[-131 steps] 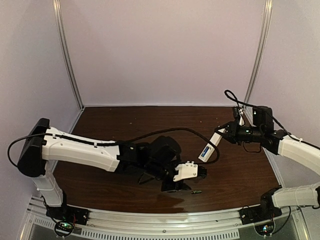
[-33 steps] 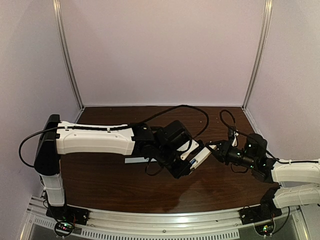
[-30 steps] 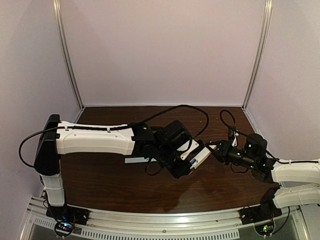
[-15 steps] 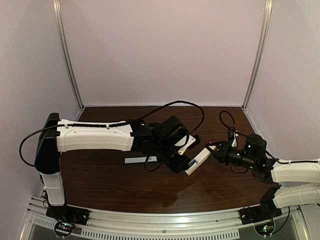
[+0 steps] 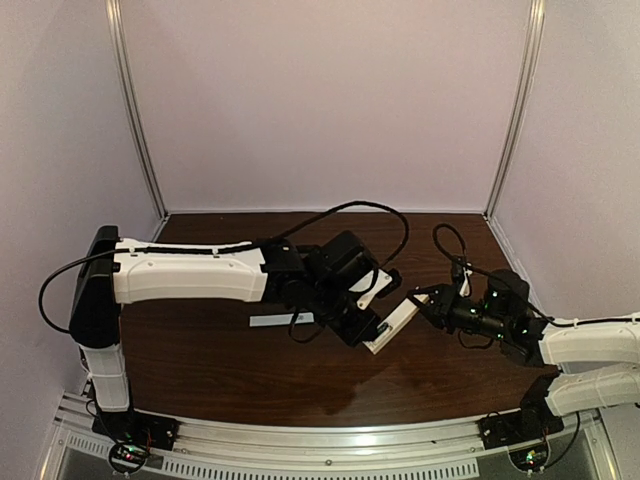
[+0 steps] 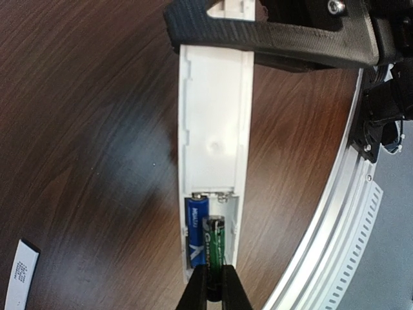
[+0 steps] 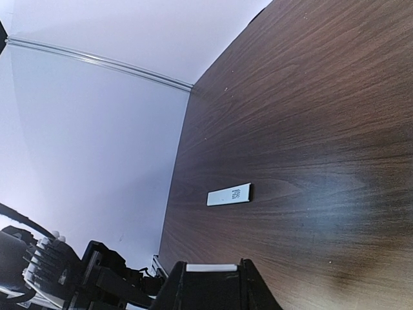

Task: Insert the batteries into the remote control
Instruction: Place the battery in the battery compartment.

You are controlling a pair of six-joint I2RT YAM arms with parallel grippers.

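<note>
The blue battery point(image 6: 195, 234) carries white lettering along its wrap, too small to read. The dark battery point(image 6: 214, 245) beside it has pale lettering on a dark, greenish wrap, also not legible. The cover point(image 6: 19, 274) bears fine dark print that cannot be made out.

The left arm point(image 5: 190, 280) reaches from the left edge of the bench point(image 5: 250, 370) to its middle, wrist bent down. The left end effector point(image 6: 213, 294) is pinched nearly closed on one end of the dark battery, whose other end points into the recess. The right arm point(image 5: 590, 340) stretches low from the right edge toward the middle. The right end effector point(image 7: 211, 284) is clamped across the end of the remote point(image 6: 216, 129) away from the recess.

The remote is held over the middle of the bench, recess side up and toward the left arm. The blue battery lies in one slot of the recess, and the dark one sits just beside it over the other slot; whether it is fully seated cannot be told. The cover lies flat on the bench, left of the remote and apart from it, partly hidden by the left arm in the top view.
</note>
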